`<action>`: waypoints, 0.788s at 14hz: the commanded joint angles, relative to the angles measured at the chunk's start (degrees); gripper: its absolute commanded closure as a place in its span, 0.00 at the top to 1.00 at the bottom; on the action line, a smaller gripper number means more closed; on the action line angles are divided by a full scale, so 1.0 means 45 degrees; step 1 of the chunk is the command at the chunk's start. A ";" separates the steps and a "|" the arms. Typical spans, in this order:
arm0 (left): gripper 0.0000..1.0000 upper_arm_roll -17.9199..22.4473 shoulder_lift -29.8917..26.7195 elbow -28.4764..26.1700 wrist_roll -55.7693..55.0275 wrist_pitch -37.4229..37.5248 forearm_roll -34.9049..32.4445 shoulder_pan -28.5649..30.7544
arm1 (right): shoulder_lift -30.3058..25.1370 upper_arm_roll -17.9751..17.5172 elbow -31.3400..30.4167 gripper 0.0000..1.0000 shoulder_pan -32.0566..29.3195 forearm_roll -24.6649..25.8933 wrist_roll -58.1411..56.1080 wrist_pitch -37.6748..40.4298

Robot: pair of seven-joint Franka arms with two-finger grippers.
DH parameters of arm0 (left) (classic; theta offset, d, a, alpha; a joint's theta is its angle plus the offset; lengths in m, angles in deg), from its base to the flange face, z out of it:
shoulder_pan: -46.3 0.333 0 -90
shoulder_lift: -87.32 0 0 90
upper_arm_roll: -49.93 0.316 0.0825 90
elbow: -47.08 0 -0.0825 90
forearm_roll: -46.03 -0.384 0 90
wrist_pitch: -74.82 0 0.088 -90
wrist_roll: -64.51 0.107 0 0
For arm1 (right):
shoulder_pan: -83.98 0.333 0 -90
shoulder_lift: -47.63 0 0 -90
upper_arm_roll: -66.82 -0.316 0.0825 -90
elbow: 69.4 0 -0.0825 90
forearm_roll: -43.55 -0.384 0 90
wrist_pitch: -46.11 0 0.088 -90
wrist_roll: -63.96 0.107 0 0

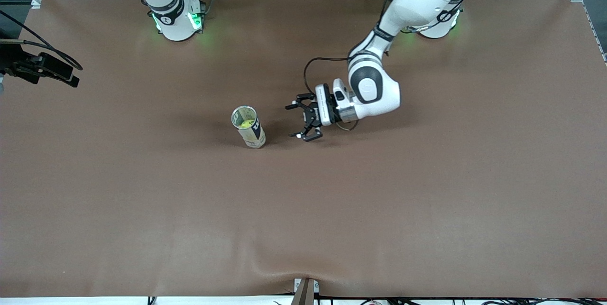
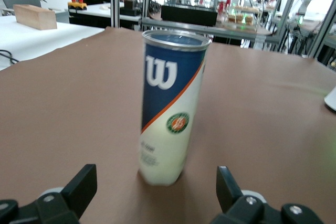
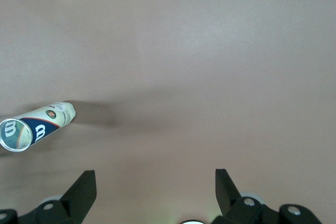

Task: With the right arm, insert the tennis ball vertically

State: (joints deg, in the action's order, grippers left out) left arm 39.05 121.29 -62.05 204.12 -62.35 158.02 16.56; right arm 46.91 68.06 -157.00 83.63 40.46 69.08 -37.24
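Note:
A tall tennis ball can (image 1: 250, 130), blue and cream, stands upright near the table's middle with its top open. A yellow-green tennis ball (image 1: 244, 124) shows inside it. My left gripper (image 1: 295, 121) is low beside the can, toward the left arm's end, open and empty. In the left wrist view the can (image 2: 170, 103) stands just ahead of the open left gripper (image 2: 156, 181). My right gripper (image 3: 155, 174) is open and empty, high over bare table, and the can (image 3: 39, 124) shows far below it. In the front view it shows as a black hand (image 1: 71, 79) at the right arm's end.
The brown mat (image 1: 379, 200) covers the whole table. The right arm's base (image 1: 176, 20) and the left arm's base (image 1: 438, 30) stand along the table's edge farthest from the front camera. A small bracket (image 1: 306, 291) sits at the mat's nearest edge.

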 commanded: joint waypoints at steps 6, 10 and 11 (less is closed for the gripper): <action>1.00 -0.0101 -0.1044 -0.1218 -0.2211 0.1316 -0.5440 0.2697 | -0.0269 0.0016 -0.0162 1.00 -0.0059 -0.0036 -0.1137 -0.0032; 1.00 -0.0081 -0.1083 -0.0926 -0.3465 0.3016 -0.9155 0.4632 | -0.0230 0.0016 -0.0182 1.00 -0.0098 0.0003 -0.1176 -0.0012; 1.00 -0.0062 -0.1044 -0.0596 -0.3853 0.3484 -1.0246 0.5159 | -0.0230 0.0016 -0.0201 1.00 -0.0098 0.0042 -0.1253 0.0007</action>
State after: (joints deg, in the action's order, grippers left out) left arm 39.08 117.88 -65.39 189.66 -50.21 118.44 36.21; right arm 46.84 68.25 -157.04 83.54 40.50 64.57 -37.26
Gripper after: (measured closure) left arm 0.000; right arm 0.000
